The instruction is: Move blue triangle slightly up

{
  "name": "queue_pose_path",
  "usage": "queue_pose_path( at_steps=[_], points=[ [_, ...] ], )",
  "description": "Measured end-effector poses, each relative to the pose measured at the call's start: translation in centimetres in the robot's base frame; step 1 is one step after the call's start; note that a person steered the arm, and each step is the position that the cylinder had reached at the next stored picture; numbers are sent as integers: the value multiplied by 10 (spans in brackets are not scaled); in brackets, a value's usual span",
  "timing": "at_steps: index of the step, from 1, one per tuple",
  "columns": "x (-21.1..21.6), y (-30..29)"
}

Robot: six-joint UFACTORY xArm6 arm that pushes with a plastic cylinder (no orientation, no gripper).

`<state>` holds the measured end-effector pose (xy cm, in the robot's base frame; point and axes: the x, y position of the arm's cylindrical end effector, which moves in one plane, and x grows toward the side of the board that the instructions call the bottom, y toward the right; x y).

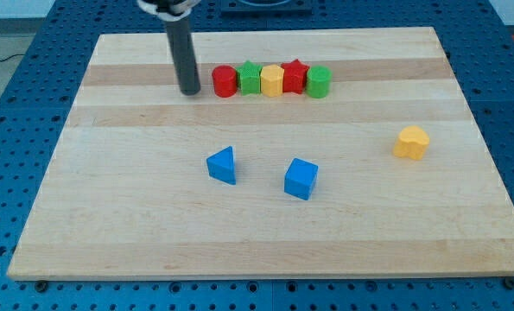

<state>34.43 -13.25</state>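
Note:
The blue triangle (pixel 223 165) lies near the middle of the wooden board (pixel 110 199), a little left of centre. My tip (pixel 189 91) rests on the board near the view's top, well above the triangle and slightly to its left. It stands just left of a red cylinder (pixel 225 82), with a small gap between them.
A row runs right from the red cylinder: a green star (pixel 250 78), a yellow hexagon (pixel 272 80), a red star (pixel 295 76), a green cylinder (pixel 318 82). A blue cube (pixel 301 179) sits right of the triangle. A yellow block (pixel 412 142) lies at the right.

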Motion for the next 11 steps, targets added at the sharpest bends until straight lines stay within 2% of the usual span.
queue_pose_path(
  at_steps=[1,3,4,6,7,9,10,11],
  points=[
    [43,-18],
    [67,-25],
    [105,-57],
    [174,-39],
    [180,5],
    [136,126],
    [129,142],
    [139,115]
  ],
)
